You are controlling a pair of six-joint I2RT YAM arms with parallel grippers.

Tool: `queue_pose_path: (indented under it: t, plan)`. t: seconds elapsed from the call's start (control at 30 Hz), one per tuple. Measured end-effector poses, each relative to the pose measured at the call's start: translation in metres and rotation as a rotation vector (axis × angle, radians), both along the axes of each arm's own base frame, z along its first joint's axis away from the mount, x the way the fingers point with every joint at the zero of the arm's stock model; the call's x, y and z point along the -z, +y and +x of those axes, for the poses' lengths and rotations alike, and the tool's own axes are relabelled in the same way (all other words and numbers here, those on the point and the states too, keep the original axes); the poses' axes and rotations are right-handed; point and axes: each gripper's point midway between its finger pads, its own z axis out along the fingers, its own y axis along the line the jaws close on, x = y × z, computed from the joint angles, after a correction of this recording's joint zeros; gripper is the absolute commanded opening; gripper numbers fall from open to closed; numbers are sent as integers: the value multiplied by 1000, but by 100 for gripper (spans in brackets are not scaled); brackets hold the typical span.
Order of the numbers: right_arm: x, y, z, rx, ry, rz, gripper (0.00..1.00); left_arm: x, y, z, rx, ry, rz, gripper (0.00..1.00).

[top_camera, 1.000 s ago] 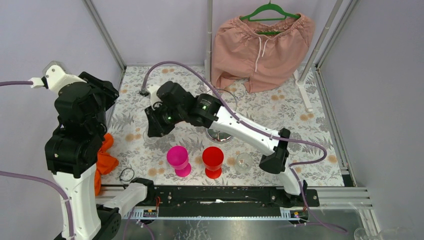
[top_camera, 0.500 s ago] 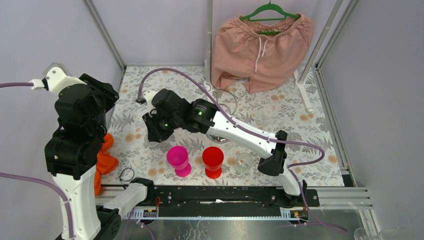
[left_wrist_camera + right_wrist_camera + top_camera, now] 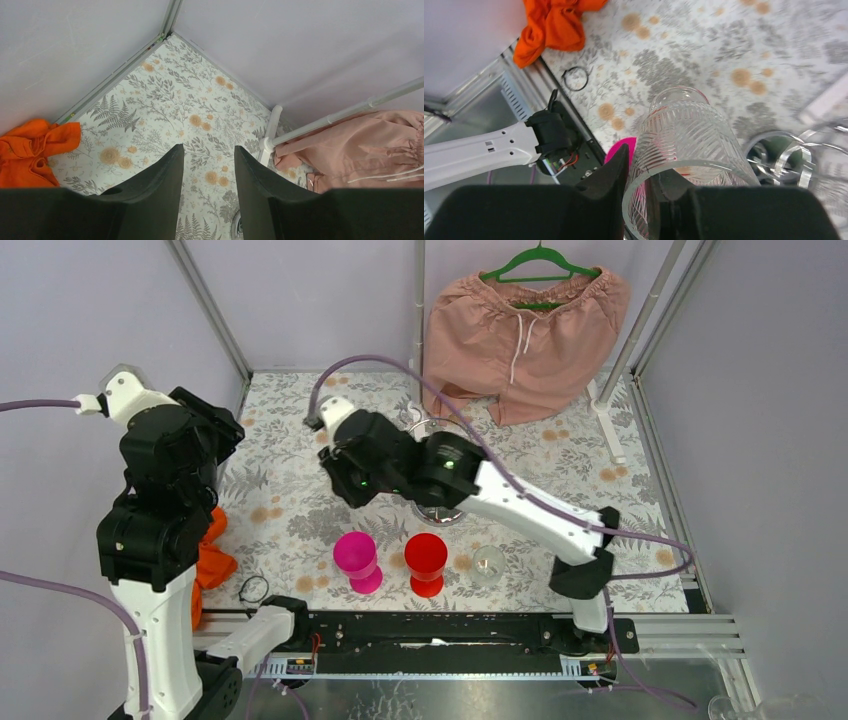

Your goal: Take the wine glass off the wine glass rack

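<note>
The flowered table (image 3: 560, 470) fills the cell, with pink shorts (image 3: 520, 340) hung at the back. The left arm (image 3: 165, 500) stands tall at its own side, out of the way. The right arm (image 3: 520, 505) stretches across the middle over the rack (image 3: 789, 156), a reach the job calls for, since the rack sits mid-table.

The left gripper (image 3: 207, 150) hangs high over the cloth, its fingers about half apart with nothing between them. The right gripper (image 3: 641, 170) is pinched on the wall of the wine glass (image 3: 684, 145): one finger is outside the rim, and the other shows through the glass, inside the bowl. I judge that a hold on the rim suits a glass hung upside down with its stem caught in a ring. The wine glass lies tipped, mouth toward the camera, just beside the chrome rings and, as far as I can tell, apart from them — so likely free of the rack, not yet set down.

The overhead view hides the wine glass under the wrist; only the right wrist camera shows the grip. Only the overhead view shows the red cup (image 3: 427, 560) and a small clear glass (image 3: 488, 562) at the near edge beside the pink cup (image 3: 355, 558). Smallest is a black ring (image 3: 575, 78) near the orange cloth (image 3: 554, 25).
</note>
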Motion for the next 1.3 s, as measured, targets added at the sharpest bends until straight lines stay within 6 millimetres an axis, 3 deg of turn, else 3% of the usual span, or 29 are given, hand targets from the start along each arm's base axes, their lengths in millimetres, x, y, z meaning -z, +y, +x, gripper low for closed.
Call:
queue_pose_path:
  t: [0.17,0.27,0.53,0.7,1.0,1.17,1.3]
  plan:
    - [-58,-49,11,107,-126,64,0,6,-5,5,25,19,-5,49]
    - [-95,-91,19,204,-209,106,0,10,-9,11,42,33,-8,48]
    - [-136,-191,37,485,-357,85,0,28,-26,31,117,78,-26,48]
    - [-138,-256,39,658,-397,33,0,42,-37,48,163,112,-39,48]
    - [-131,-377,17,912,-357,60,0,58,-57,69,252,147,-66,47]
    - [-116,-416,17,1023,-340,11,0,65,-73,83,297,169,-67,47]
    - [-97,-417,30,1087,-316,-107,0,75,-88,100,334,203,-63,48]
